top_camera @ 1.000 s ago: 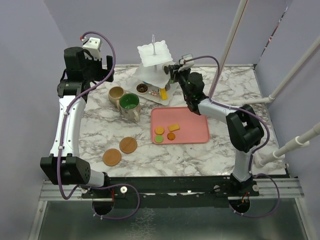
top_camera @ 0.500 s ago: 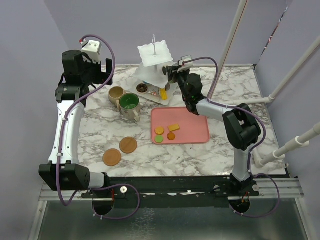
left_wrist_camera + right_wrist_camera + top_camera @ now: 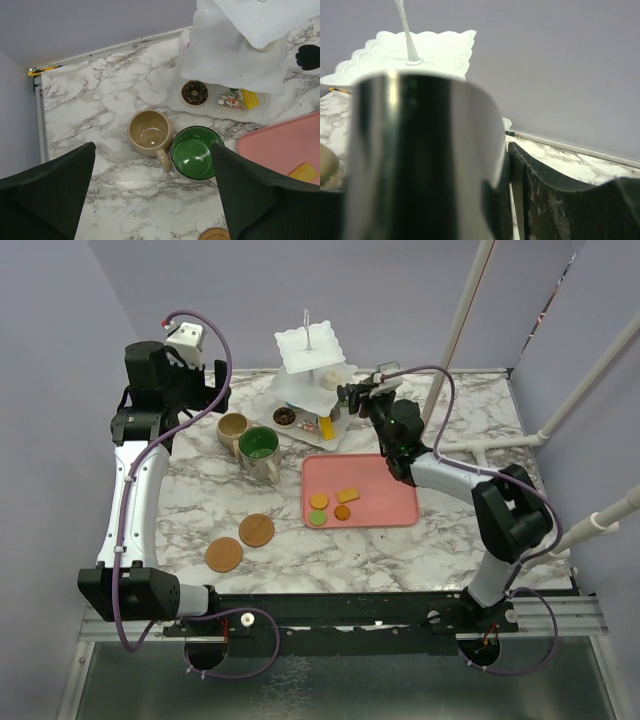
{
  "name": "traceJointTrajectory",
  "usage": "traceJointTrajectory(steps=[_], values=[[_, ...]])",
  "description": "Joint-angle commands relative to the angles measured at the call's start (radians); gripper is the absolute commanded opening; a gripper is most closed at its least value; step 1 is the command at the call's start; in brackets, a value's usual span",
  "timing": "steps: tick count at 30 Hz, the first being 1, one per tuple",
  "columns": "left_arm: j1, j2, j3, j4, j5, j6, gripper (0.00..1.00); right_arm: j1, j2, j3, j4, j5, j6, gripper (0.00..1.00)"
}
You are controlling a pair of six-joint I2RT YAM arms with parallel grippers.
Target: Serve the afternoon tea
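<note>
The white three-tier stand stands at the back of the table. Its bottom tier holds a chocolate donut, a sprinkled piece and a yellow slice. My right gripper hovers just right of the stand's middle tier, partly open round black tongs whose shiny bend fills the right wrist view. The beige mug and the green-inside mug stand side by side on the marble. My left gripper hangs high above them, open and empty. Two wooden coasters lie near the front left.
A pink tray in front of the stand carries a yellow piece, two orange rounds and a green round. White pipes rise at the back right. Purple walls close the back and sides.
My right gripper has drawn back to the right, away from the stand, and its jaws have widened round the tongs. The left arm has hardly moved.
</note>
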Motion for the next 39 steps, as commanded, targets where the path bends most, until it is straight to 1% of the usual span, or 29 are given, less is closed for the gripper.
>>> traceJointTrajectory(steps=[1, 8, 13, 16, 19, 22, 27, 39], values=[[0.008, 0.015, 0.026, -0.024, 0.029, -0.001, 0.99, 0.039, -0.175, -0.127, -0.025, 0.008, 0.025, 0.59], [0.01, 0.032, 0.019, -0.028, -0.011, -0.006, 0.99, 0.191, -0.39, -0.357, -0.205, 0.073, 0.055, 0.59], [0.016, 0.039, 0.014, -0.029, -0.039, -0.003, 0.99, 0.298, -0.524, -0.466, -0.353, 0.099, 0.097, 0.59], [0.021, 0.037, 0.006, -0.029, -0.043, -0.004, 0.99, 0.334, -0.57, -0.504, -0.423, 0.093, 0.145, 0.59], [0.021, 0.03, -0.007, -0.029, -0.042, -0.008, 0.99, 0.343, -0.596, -0.54, -0.442, 0.104, 0.179, 0.59], [0.021, 0.025, -0.018, -0.029, -0.05, -0.014, 0.99, 0.345, -0.589, -0.555, -0.42, 0.081, 0.18, 0.59], [0.026, 0.025, -0.029, -0.029, -0.075, -0.02, 0.99, 0.357, -0.517, -0.515, -0.36, 0.012, 0.149, 0.59], [0.048, 0.022, -0.025, -0.029, -0.072, -0.015, 0.99, 0.37, -0.34, -0.447, -0.207, -0.026, 0.123, 0.59]])
